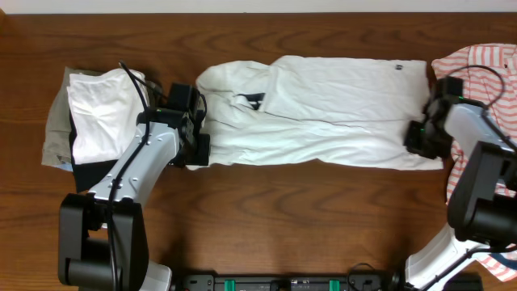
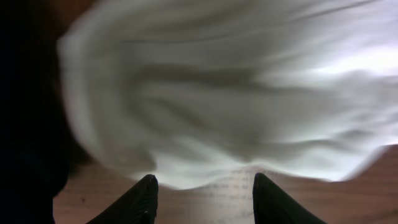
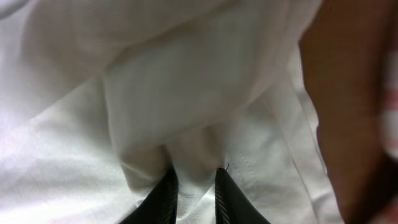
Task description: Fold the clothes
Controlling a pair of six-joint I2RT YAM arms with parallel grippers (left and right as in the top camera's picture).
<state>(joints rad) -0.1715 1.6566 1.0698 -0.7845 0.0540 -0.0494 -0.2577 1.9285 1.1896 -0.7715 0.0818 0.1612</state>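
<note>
The large white T-shirt [image 1: 323,113] lies stretched in a long band across the middle of the table, with dark lettering [image 1: 252,100] showing near its left end. My left gripper [image 1: 196,148] sits at the shirt's left end. In the left wrist view it [image 2: 204,180] is open, bare wood lies between its fingers, and the shirt's edge [image 2: 217,112] is just beyond the tips. My right gripper [image 1: 420,137] is at the shirt's right end. In the right wrist view it [image 3: 196,173] is pinched on a fold of the white fabric [image 3: 186,93].
A stack of clothes stands at the far left, with a white piece [image 1: 101,113] on top over khaki [image 1: 55,121] and black [image 1: 89,171] ones. A coral-and-white striped garment [image 1: 485,65] lies at the right edge, partly under the right arm [image 1: 477,162].
</note>
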